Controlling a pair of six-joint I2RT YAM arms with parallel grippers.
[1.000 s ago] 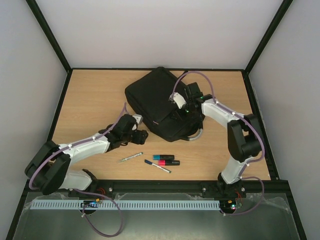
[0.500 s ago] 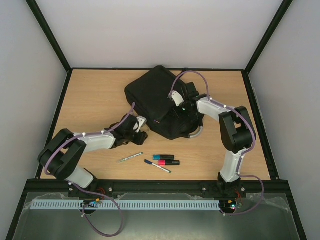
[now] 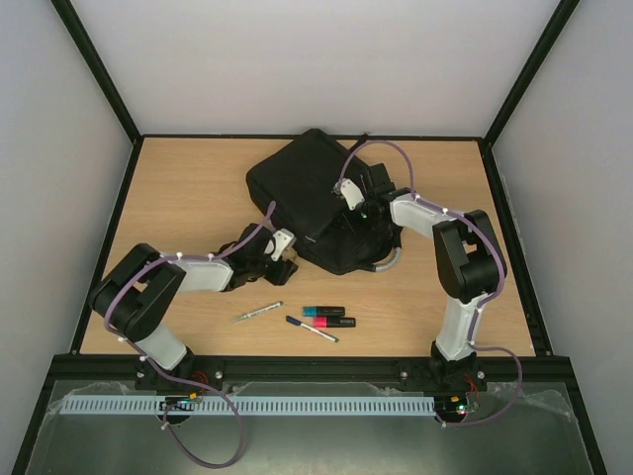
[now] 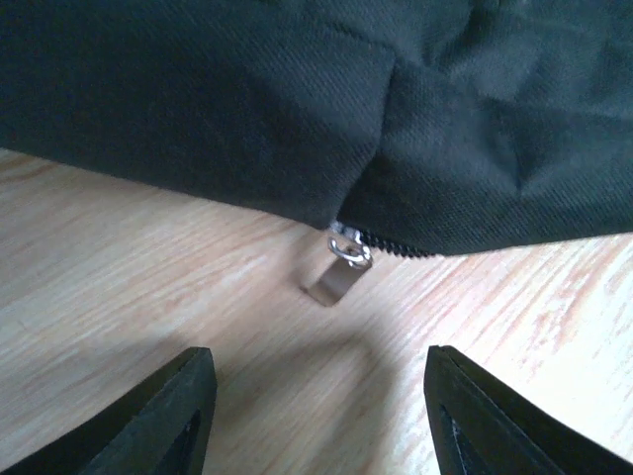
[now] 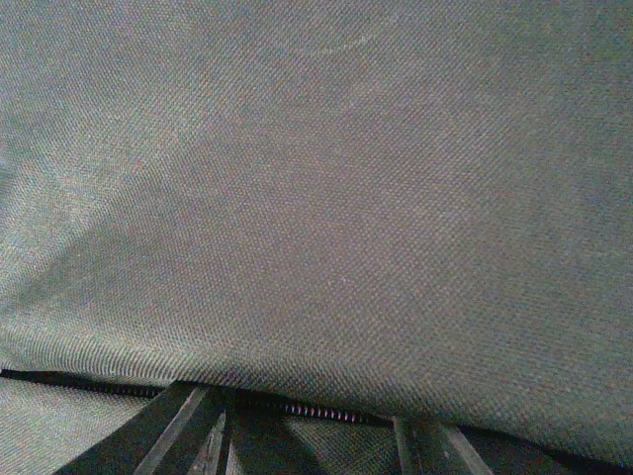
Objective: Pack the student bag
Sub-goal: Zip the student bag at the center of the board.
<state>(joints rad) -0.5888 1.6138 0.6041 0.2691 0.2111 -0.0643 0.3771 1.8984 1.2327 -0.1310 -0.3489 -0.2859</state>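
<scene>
Left gripper (image 4: 316, 362): you had the jaws apart with nothing between them, only bare table (image 4: 119, 267) in the gap.

Dead ahead of that gap, a touch right of its centre line, lay the metal zipper pull (image 4: 334, 275). It hung from its ring at the hem of the student bag (image 4: 297, 89) and its free end rested on the wood. The long axis of the pull ran from the ring back toward your jaws, leaning slightly left, so its narrow edges were turned roughly to the two fingers. From the ring, the zip teeth ran off to the right under the hem. The bag itself filled everything beyond the pull, across the full width ahead.

Judgement: this arm was the nearer one to the pull. A short straight advance, low over the table, should bring the tab between the fingers. The tab was thin and lay nearly flat, so a pass too high could miss it.

Right gripper (image 5: 302, 427): you had it hard against the bag's fabric, with a zip line (image 5: 99, 384) crossing just ahead of the fingers. From the overhead view it sat on the far-right part of the bag, well apart from the pull. I could not tell whether its jaws were pinching cloth or only resting on it.
</scene>
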